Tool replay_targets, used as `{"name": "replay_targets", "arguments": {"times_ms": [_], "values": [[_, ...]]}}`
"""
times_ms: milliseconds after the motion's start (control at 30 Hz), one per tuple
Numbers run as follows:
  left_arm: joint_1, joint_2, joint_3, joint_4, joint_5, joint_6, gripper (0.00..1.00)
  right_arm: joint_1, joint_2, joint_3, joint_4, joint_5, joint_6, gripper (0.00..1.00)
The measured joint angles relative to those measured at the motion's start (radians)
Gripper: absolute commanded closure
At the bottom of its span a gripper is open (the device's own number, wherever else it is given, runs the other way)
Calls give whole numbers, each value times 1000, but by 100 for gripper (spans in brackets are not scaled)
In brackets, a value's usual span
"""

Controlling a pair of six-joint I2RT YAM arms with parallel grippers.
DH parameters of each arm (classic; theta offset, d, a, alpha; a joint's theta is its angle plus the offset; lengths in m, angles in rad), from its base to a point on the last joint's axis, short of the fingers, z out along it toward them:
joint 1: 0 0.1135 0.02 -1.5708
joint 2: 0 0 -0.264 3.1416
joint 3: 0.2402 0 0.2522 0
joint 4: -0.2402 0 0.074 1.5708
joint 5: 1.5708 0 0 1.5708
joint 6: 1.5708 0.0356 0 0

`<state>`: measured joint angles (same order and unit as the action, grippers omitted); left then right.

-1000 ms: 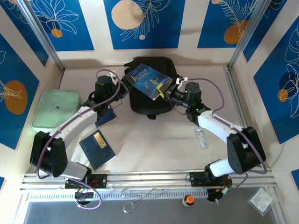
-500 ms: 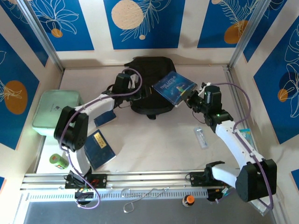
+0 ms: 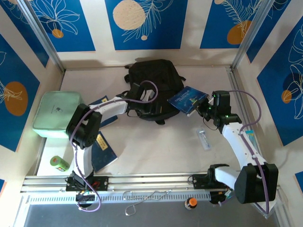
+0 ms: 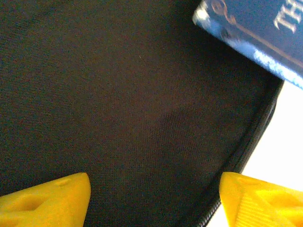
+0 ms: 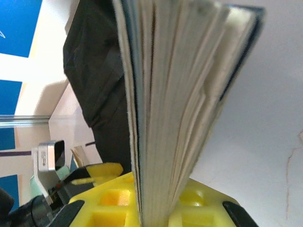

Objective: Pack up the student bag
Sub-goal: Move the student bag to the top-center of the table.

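The student bag, a large black backpack, lies at the back middle of the table. My left gripper reaches over its near edge. In the left wrist view its yellow fingertips stand wide apart over the bag's black fabric, with nothing pinched between them. My right gripper is shut on a blue book and holds it just right of the bag. In the right wrist view the book's page edge rises from between the yellow jaws, with the bag behind it. The book's corner shows in the left wrist view.
A mint-green zip case lies at the left wall. A blue notebook and a green roll sit near the left arm's base. A small clear item lies right of centre. Bare table stretches in front of the bag.
The right gripper has carried the book off the bag's top, to the right and lower. The left arm has swung right, bringing its gripper over the bag's near edge.
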<state>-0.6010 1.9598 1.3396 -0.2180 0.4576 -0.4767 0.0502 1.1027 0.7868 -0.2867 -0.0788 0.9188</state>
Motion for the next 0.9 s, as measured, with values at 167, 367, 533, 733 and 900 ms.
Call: {"name": "replay_targets", "arguments": {"times_ms": [167,367,533,733,900], "values": [[-62,-32,-74,-11,23,4,31,-26,0,3,-15,-3,-18,93],[-101,-81,-68,-68,11,53,31,-51,-6,4,-23,-7,-26,93],[-111,-87,8,-117,-29,124,31,-64,-25,14,-41,-8,-30,93],[-156,-70,115,-166,-86,233,40,-90,-46,14,-55,-8,-34,93],[-206,-13,182,-211,-126,325,56,-116,-48,14,-69,-16,-40,93]]}}
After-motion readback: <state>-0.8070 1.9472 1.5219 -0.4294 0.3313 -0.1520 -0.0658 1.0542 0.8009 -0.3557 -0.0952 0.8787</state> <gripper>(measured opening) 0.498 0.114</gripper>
